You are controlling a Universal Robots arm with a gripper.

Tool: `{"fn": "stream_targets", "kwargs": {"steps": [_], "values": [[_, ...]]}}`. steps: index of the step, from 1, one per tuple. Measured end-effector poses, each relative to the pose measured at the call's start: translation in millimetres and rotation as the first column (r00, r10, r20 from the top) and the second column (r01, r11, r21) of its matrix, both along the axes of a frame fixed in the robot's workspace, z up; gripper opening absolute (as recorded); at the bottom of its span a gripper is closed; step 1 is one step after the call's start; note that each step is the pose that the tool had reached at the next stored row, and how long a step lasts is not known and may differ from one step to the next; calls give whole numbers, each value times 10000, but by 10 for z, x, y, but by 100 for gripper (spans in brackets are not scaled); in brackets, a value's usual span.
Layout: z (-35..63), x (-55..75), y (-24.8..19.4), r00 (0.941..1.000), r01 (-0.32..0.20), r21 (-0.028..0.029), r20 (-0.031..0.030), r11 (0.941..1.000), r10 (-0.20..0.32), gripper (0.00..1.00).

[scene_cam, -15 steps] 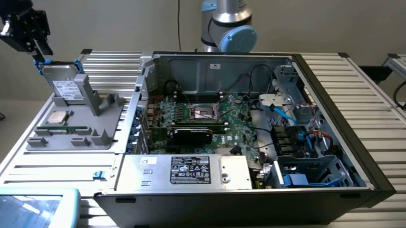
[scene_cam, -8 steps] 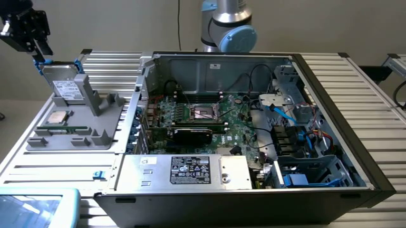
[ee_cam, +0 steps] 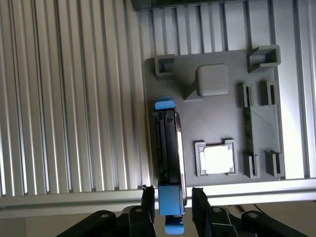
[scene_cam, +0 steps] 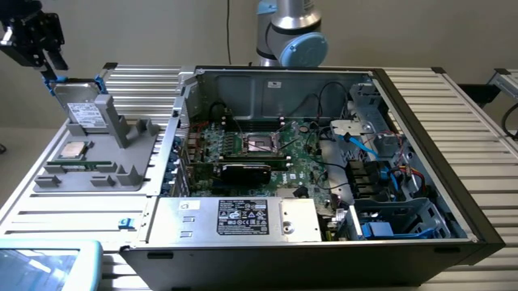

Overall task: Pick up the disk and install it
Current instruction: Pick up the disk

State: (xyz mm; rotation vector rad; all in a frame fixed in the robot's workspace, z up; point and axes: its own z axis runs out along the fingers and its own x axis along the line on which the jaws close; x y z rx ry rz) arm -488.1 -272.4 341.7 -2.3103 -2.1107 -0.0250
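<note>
**Fingers (ee_cam: 148, 198) apart over the disk (scene_cam: 81, 109), which stands in its holder (scene_cam: 121, 163).**
Exterior view: the gripper (scene_cam: 50, 65) hangs just above the disk, which is upright on edge in the holder on the tabletop (scene_cam: 48, 212), beside the open case (scene_cam: 421, 151). Wrist view: the disk lies edge-on below. The fingers straddle its blue end across the thin side, and its long axis runs away from them. A chip (ee_cam: 217, 159) sits in the holder's recess.
</note>
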Motion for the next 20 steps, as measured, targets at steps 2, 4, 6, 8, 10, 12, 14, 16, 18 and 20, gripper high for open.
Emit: {"fn": "stream_targets", "kwargs": {"steps": [2, 4, 6, 8, 10, 12, 14, 16, 18, 20], "values": [[-6, 0, 0, 10000, 0, 1, 2, 10000, 0, 50], [-25, 0, 0, 10000, 0, 1, 3, 10000, 0, 50], [-58, 0, 0, 10000, -1, 0, 0, 10000, 1, 50], [-95, -4, 0, 10000, 0, 0, 1, 10000, 0, 50], [-131, -10, 0, 10000, 0, 0, 1, 10000, 0, 50], [-168, -19, 0, 10000, 0, 0, 1, 10000, 0, 50], [-204, -27, 0, 10000, 0, 1, 1, 10000, 0, 50], [-240, -31, 0, 10000, -1, 1, 1, 10000, 1, 50], [-277, -34, 1, 10000, 0, 0, 1, 10000, 0, 50], [-312, -34, 1, 10000, -1, 0, 1, 10000, 1, 50]]}}
